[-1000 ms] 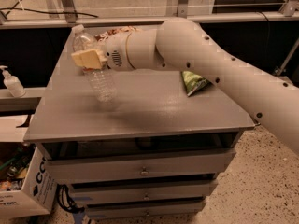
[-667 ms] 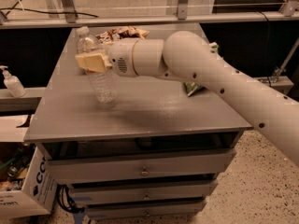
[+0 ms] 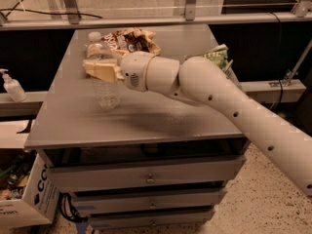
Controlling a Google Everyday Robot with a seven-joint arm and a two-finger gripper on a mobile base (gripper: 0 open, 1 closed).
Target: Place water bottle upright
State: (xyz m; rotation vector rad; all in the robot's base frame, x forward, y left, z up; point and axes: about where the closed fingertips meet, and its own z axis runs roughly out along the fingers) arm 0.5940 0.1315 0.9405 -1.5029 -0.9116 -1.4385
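The water bottle (image 3: 107, 93) stands upright on the counter (image 3: 161, 123), on the counter's left half and nearer to its front edge than its back edge, with its base apparently flat on the surface and its white cap pointing straight up. The gripper (image 3: 100, 70) reaches across from the counter's right side. Its tan fingers (image 3: 103, 72) are closed around the bottle's upper body just under the label band (a high hold, which suits a light, ribbed thing that tips easily). My reading is that this grasp is there to steady the bottle until it bears its own weight, so the placing looks nearly complete and letting go is what remains.

A heap of snack packets (image 3: 132, 39) lies at the counter's back edge, and a green bag (image 3: 215, 56) sits toward its back right corner. Both are away from the bottle's base, so nothing crowds the release.
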